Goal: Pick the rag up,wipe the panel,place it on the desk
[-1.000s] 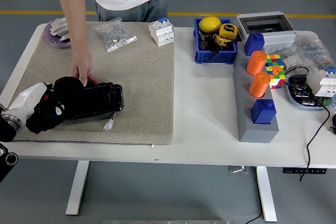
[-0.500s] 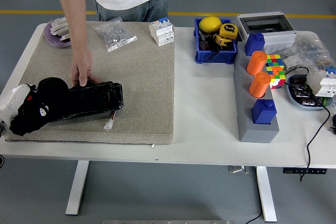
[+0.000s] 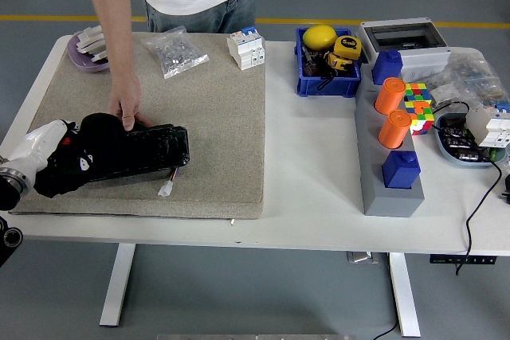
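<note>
A long glossy black panel [image 3: 151, 149] lies on the beige mat [image 3: 215, 109] at the front left, with a small white connector [image 3: 165, 190] at its near right end. My left hand [image 3: 76, 163], black with a white forearm, rests on the panel's left end. It is shut on a dark rag [image 3: 100, 129] that is bunched against the panel and hard to tell from the black fingers. A person's hand [image 3: 126, 109] presses on the panel's far edge, right beside the rag. My right arm is out of view.
On the mat's far side lie a purple dish [image 3: 88, 49], a clear bag of parts [image 3: 175, 53] and a white breaker [image 3: 245, 48]. To the right stand a blue bin [image 3: 327, 77], a grey block with orange cylinders [image 3: 390, 109] and a colour cube [image 3: 417, 105].
My left hand with the rag slid left along the panel, then came back right to about where it was a second ago. The person's hand stayed on the panel's far edge.
</note>
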Controlling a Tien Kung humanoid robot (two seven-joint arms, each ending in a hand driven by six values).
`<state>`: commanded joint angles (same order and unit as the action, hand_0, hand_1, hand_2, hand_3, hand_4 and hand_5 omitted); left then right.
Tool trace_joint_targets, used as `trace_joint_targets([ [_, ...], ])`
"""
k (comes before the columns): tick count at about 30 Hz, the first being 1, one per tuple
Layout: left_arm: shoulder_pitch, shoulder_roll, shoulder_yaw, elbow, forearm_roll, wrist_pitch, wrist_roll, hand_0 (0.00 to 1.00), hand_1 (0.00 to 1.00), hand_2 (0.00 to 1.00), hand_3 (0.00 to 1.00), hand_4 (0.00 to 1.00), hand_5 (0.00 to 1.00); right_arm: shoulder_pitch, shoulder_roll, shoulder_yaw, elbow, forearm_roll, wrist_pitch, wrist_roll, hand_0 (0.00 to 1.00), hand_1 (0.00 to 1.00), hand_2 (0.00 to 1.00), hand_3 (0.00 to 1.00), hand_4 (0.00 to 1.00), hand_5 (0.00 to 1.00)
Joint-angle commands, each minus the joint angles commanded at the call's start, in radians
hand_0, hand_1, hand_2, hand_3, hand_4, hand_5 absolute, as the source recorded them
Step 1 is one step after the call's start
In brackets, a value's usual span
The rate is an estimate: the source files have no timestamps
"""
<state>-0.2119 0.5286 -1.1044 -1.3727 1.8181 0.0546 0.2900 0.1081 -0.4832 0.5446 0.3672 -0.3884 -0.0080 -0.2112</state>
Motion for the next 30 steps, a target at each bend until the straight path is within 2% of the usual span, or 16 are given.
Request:
trace_joint_targets([
  [3, -0.027, -0.007, 0.042, 0.002, -0.005, -0.001, 0.001, 0.213, 0.123, 0.485, 0.503, 0.212, 0.002, 0.001, -0.001, -0.001, 0.0, 0.0, 0.0, 0.0, 0.755, 0.607, 0.633, 0.622, 0.998, 0.636],
  [11, -0.092, -0.05, 0.145, 0.007, -0.016, -0.002, 0.006, 0.212, 0.124, 0.485, 0.502, 0.212, 0.002, 0.004, 0.0, -0.006, 0.0, 0.002, 0.001, 0.001, 0.756, 0.607, 0.632, 0.621, 0.998, 0.636],
  [20, -0.142, -0.083, 0.203, -0.002, -0.021, -0.004, 0.017, 0.213, 0.124, 0.485, 0.503, 0.215, 0.002, 0.003, 0.0, -0.011, 0.0, 0.006, 0.002, 0.001, 0.755, 0.607, 0.633, 0.621, 0.998, 0.637],
  [30, -0.191, -0.144, 0.247, 0.017, -0.021, -0.011, 0.042, 0.213, 0.124, 0.486, 0.502, 0.219, 0.002, 0.006, 0.0, -0.016, 0.0, 0.004, 0.001, 0.001, 0.755, 0.607, 0.633, 0.621, 0.998, 0.637],
])
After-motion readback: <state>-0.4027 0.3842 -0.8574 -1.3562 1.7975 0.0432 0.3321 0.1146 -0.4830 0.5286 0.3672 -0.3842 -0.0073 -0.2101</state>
